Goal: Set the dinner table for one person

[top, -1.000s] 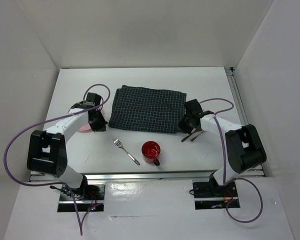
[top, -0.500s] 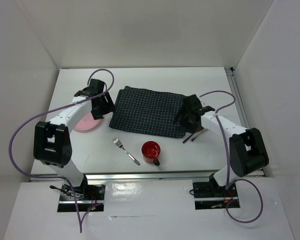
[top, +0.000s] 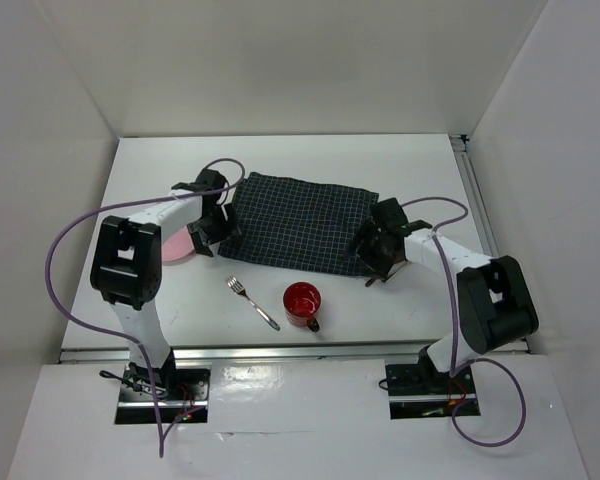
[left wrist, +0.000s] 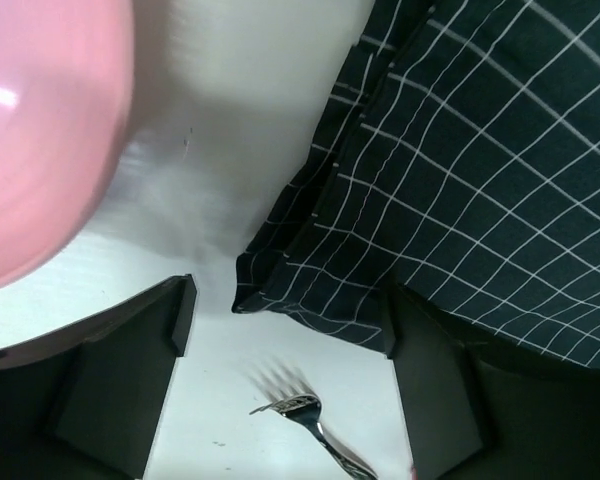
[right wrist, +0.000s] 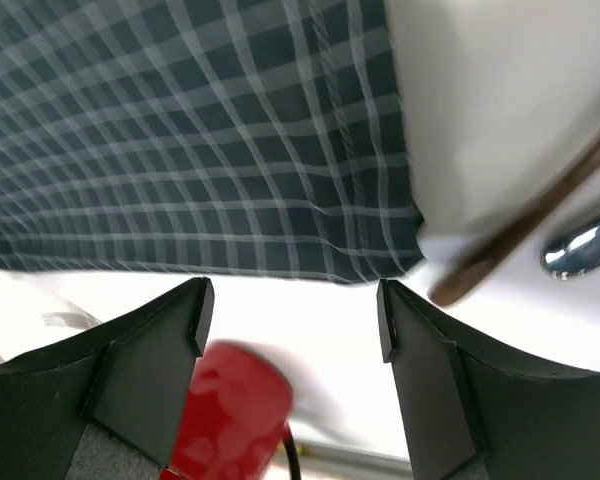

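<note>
the dinner table (top: 310,160) is the white top that fills the overhead view, with everything else resting on it. toward its middle lies the dark checked placemat (top: 298,222). its long axis runs left to right, skewed a little so the right end sits nearer the arm bases.

that axis is what i'm steering by, since each arm is at its own short end. the left gripper (left wrist: 285,300) is over the near-left corner with its jaws spread. the corner lies in the gap and nothing is pinched. the right gripper (right wrist: 295,295) is at the near-right corner, also wide apart and holding nothing.

just left of the mat is the pink plate (top: 175,247), partly under the left arm. the part i can see is bare. nearer the bases are the fork (top: 252,300) and beside it the red mug (top: 302,300), with nothing i can make out inside.

a brown-handled utensil (right wrist: 540,215) and a shiny metal piece (right wrist: 580,250) lie just beside the right corner. my guess is that both corners get pinched next, and the right fingers could snag that cutlery.
</note>
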### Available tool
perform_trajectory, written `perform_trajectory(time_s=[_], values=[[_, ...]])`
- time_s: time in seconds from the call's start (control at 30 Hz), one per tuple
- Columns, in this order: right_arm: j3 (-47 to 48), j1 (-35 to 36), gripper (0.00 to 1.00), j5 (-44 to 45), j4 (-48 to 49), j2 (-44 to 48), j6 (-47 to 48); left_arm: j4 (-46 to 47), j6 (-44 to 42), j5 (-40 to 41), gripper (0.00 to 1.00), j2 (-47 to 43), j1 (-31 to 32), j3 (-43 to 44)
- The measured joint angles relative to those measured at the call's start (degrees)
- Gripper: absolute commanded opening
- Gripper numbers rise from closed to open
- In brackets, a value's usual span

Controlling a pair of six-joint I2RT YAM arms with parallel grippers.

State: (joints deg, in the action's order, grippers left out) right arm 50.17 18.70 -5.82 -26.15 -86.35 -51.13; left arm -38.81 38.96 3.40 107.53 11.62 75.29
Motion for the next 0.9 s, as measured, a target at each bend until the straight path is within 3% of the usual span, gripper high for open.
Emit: perform_trajectory(time_s=[0.2,0.23,0.33,0.37,0.47,0.6,0.67,0.73,0.9], values=[[-4.15,0.00,0.74,-4.48,2.45,-0.09,-3.26,0.37,0.37,-0.52,0.47,0.74,0.22,-0.48],[-4.48,0.00,0.72,-4.70,3.19,-0.13,-3.61,0.46,0.26,-0.61,0.34,1.01,0.22,-0.48],[-4.76,0.00,0.68,-4.70,4.63,-0.68,-4.70,0.33,0.35,-0.72,0.14,2.05,0.22,0.42],[-4.76,0.00,0.63,-4.68,5.22,-1.09,-5.01,0.31,0.37,-0.72,0.00,2.49,0.22,0.96],[-4.74,0.00,0.56,-4.44,6.43,-3.37,-5.81,0.22,0.20,-0.70,0.00,2.82,0.22,1.90],[-4.39,-0.04,0.38,-4.46,7.48,-5.07,-6.84,0.20,0.20,-0.55,0.00,2.80,0.22,2.36],[-4.26,-0.04,0.14,-3.87,7.82,-5.62,-6.73,0.00,0.20,-0.26,0.00,2.80,0.22,2.36],[-3.91,-0.04,0.00,-3.06,7.87,-6.43,-7.17,-0.17,0.22,-0.13,0.00,2.71,0.22,2.40],[2.23,-0.59,0.00,-0.17,5.49,-8.83,-5.49,-3.78,-0.11,-0.11,0.00,2.69,-0.22,7.93]])
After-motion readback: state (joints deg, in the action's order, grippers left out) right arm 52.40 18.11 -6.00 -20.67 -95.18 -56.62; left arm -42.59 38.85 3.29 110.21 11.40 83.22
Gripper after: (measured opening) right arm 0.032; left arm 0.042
